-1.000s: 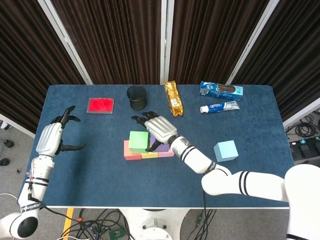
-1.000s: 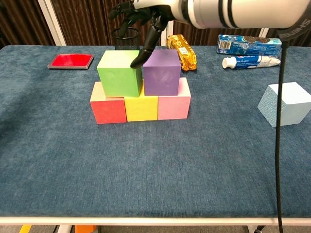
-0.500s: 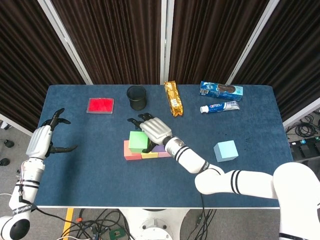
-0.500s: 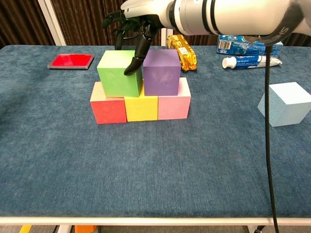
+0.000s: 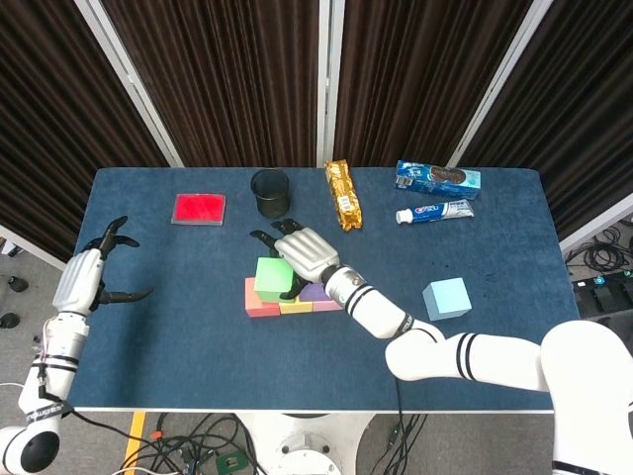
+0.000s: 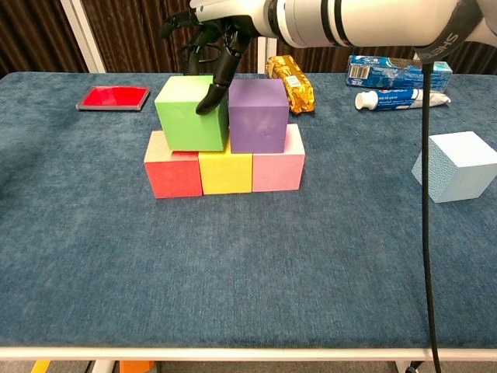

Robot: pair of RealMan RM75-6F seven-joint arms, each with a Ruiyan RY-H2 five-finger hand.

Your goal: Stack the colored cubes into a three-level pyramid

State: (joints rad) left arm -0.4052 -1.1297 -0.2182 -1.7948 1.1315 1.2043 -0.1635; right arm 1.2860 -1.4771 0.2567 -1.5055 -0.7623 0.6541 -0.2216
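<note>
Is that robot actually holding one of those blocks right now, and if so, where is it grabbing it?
Yes: the right hand grips the green cube between its thumb in front and its fingers behind. The left hand holds nothing.

The right robot hand (image 6: 213,35) has tilted the green cube (image 6: 190,115) slightly.

I'm holding my right hand (image 5: 302,254) out over the table's middle, fingers (image 6: 211,95) curling downward, gripping the green cube. My left hand (image 5: 81,279) is hovering at the left edge, fingers spread apart.
</note>
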